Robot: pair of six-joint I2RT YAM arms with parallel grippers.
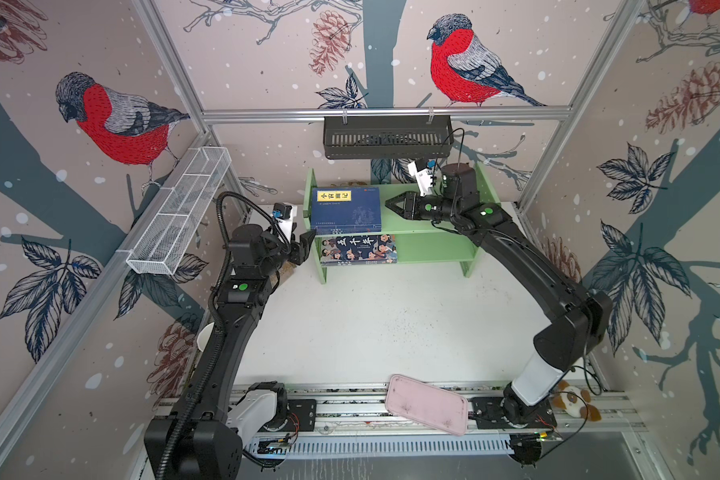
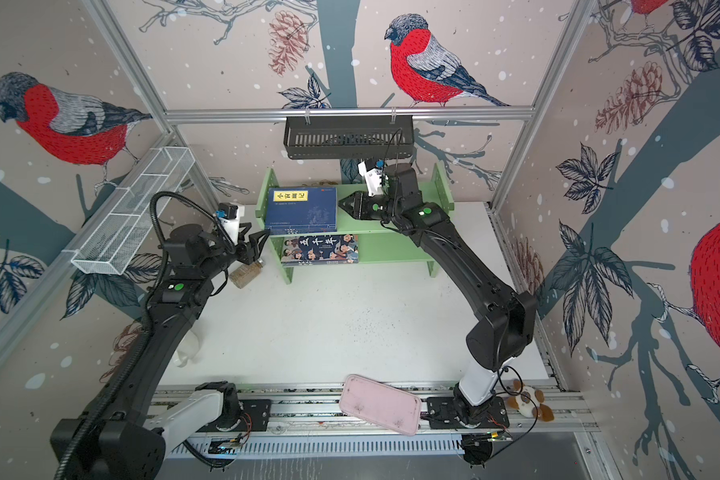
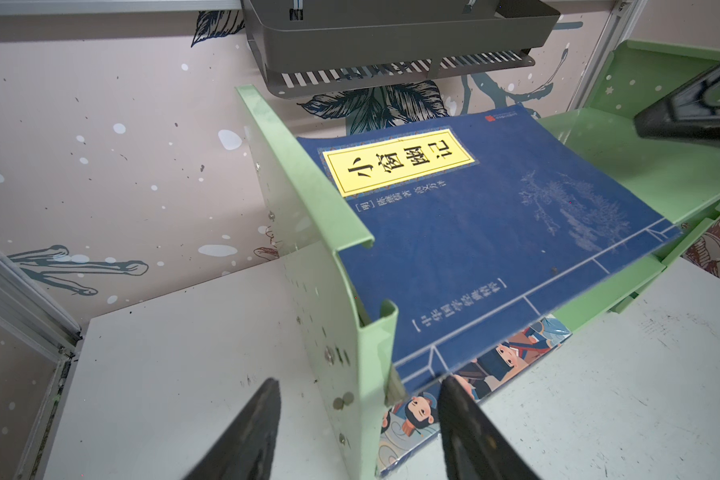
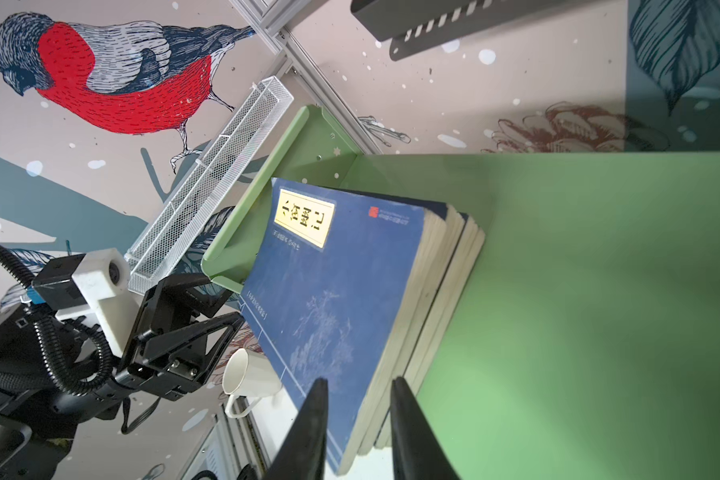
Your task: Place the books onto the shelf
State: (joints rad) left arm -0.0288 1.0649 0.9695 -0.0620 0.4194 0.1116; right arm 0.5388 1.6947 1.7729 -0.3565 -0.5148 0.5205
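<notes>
Navy-blue paperbacks [image 1: 346, 212] lie stacked at nine o'clock on the light green metal shelf [image 1: 433, 249], left hand [image 1: 304, 247] and right hand [image 1: 387, 203] released; placing looks done, retreat next.

Shelf [image 1: 433, 232]: plain light green; pale dots on a side panel.
Navy books [image 1: 346, 210], shelf's upper tier: navy-blue cover, yellow label with black characters, red seal, pale tree drawing; cream page edges.
Cartoon book [image 1: 358, 249], shelf's lower tier: dark blue, white characters, cartoon figures.
Slotted basket [image 1: 385, 137], above the shelf: black.
Mesh basket [image 1: 179, 212], left of the shelf: white.
Tray [image 1: 427, 405], well in front of the shelf: pink, dark smudges.
Table [image 1: 391, 332]: white, dark specks.
Wallpaper [image 1: 267, 62], behind the shelf: beige-pink, red-breasted grey birds, teal branches, brown cones.
</notes>
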